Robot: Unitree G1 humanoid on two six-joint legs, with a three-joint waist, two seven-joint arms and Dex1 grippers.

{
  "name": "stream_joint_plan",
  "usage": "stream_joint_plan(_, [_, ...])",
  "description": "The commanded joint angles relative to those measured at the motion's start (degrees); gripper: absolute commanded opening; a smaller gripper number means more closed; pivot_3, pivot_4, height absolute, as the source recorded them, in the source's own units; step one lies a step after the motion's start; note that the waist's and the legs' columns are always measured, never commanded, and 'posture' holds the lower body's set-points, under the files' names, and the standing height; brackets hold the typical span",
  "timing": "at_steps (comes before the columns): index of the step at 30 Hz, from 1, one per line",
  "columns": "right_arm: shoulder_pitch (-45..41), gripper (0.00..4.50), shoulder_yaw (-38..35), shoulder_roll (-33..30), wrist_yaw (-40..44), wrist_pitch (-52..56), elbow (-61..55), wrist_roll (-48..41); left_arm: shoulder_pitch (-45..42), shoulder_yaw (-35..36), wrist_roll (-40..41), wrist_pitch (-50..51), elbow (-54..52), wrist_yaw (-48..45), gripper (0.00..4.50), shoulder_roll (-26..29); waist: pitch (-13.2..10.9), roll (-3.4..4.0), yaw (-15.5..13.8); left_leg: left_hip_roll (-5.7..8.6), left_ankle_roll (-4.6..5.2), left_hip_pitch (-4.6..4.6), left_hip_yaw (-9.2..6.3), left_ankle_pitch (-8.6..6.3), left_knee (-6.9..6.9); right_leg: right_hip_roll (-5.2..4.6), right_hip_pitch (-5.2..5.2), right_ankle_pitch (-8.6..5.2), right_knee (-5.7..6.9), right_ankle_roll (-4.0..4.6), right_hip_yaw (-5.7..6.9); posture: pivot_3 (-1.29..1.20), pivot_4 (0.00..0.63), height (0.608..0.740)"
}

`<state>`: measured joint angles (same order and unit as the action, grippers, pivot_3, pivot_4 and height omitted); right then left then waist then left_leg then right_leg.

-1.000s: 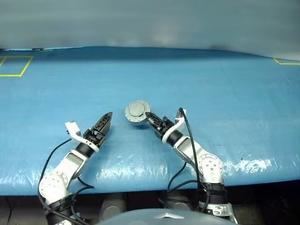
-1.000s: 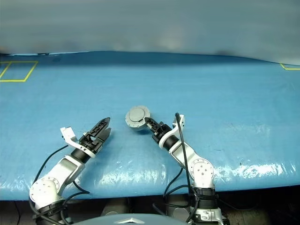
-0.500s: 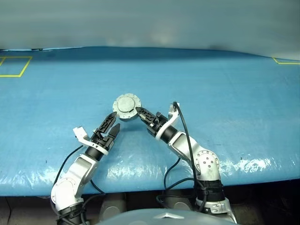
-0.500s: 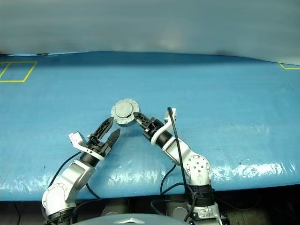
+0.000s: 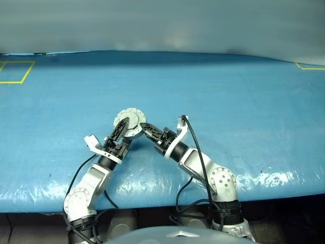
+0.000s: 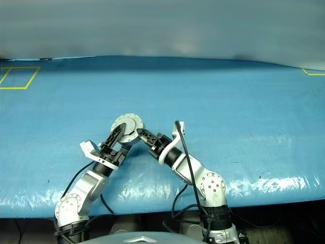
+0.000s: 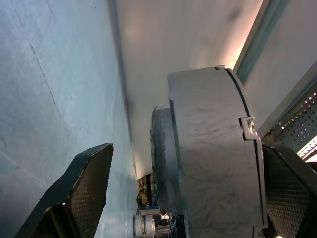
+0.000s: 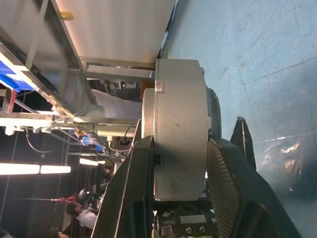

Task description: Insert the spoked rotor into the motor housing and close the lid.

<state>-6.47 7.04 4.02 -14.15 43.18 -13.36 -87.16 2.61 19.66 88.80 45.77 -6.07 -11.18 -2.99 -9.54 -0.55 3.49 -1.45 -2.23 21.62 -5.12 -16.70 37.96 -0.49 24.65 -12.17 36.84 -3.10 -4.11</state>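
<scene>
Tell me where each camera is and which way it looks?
Left eye view: on the head, looking down at the blue table; both arms show.
Right eye view: beside it, same scene.
Left wrist view: on the left arm, looking along its fingers at the motor housing.
Right wrist view: on the right arm; its fingers clamp the housing.
All four share the housing.

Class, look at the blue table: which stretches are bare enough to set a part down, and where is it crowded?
Bare: the blue table from the motor housing out to the yellow corner marking, and across to the yellow square. Crowded: the near middle, where the right gripper holds the housing and the left gripper flanks it.
</scene>
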Motion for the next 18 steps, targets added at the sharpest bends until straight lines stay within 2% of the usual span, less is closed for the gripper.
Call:
stream_joint_plan(1, [-0.6,1.16,1.9,3.3,1.8,0.0,-4.5,-1.5,0.4,-0.6,1.1,-0.1,0.1,0.6,3.30,-0.2,0.0,0.00,0.0,0.00,0.00,0.00,0.00,0.00,0.00,0.00,0.00,0.00,0.00,0.00,0.00,0.00,0.150,0.740])
stream_joint_plan(3, [-0.8,1.16,2.4,2.2,3.3,0.2,-5.1,1.3,0.8,-1.0,1.2,0.0,-0.4,0.7,2.60,-0.2,0.0,0.00,0.1,0.00,0.00,0.00,0.00,0.00,0.00,0.00,0.00,0.00,0.00,0.00,0.00,0.00,0.150,0.740])
stream_joint_plan(4, [-0.9,1.16,2.6,1.8,3.9,0.3,-5.3,2.4,0.9,-1.1,1.3,0.0,-0.7,0.9,2.45,-0.2,0.0,0.00,0.1,0.00,0.00,0.00,0.00,0.00,0.00,0.01,0.01,-0.01,0.00,-0.01,0.00,0.00,0.150,0.740])
stream_joint_plan(6, [-0.7,1.16,2.6,1.9,4.7,0.1,-5.3,3.6,1.2,-1.4,1.6,-0.3,-1.5,1.5,2.46,-0.3,0.0,0.00,0.1,-0.01,0.00,0.00,0.00,0.00,0.00,0.01,0.01,-0.01,0.01,-0.02,0.00,0.00,0.150,0.740])
stream_joint_plan(12, [-0.3,3.14,1.5,1.0,6.3,-1.5,-5.4,9.5,1.0,-2.4,-0.2,-2.1,-4.0,3.7,2.46,0.2,0.0,0.00,0.0,0.00,0.00,0.00,-0.01,0.00,0.02,0.01,-0.01,-0.01,0.00,-0.03,0.00,0.00,0.150,0.740])
stream_joint_plan(16, [-2.0,4.48,6.9,-8.4,10.0,-3.5,-9.8,28.6,-2.4,-1.1,-2.5,-4.8,-3.0,6.0,2.46,1.9,0.0,0.00,-0.1,0.01,-0.01,0.00,-0.01,0.01,0.03,0.00,-0.01,0.00,-0.01,-0.04,0.00,0.00,0.150,0.740])
stream_joint_plan(18, [-1.8,4.50,8.9,-10.9,11.8,-5.6,-11.1,35.1,-5.0,-0.6,-5.3,-6.0,-1.3,6.9,2.46,3.7,0.0,-0.04,-0.2,0.05,-0.04,0.00,-0.01,0.02,0.11,-0.01,-0.04,0.04,-0.01,-0.12,-0.01,0.00,0.150,0.740])
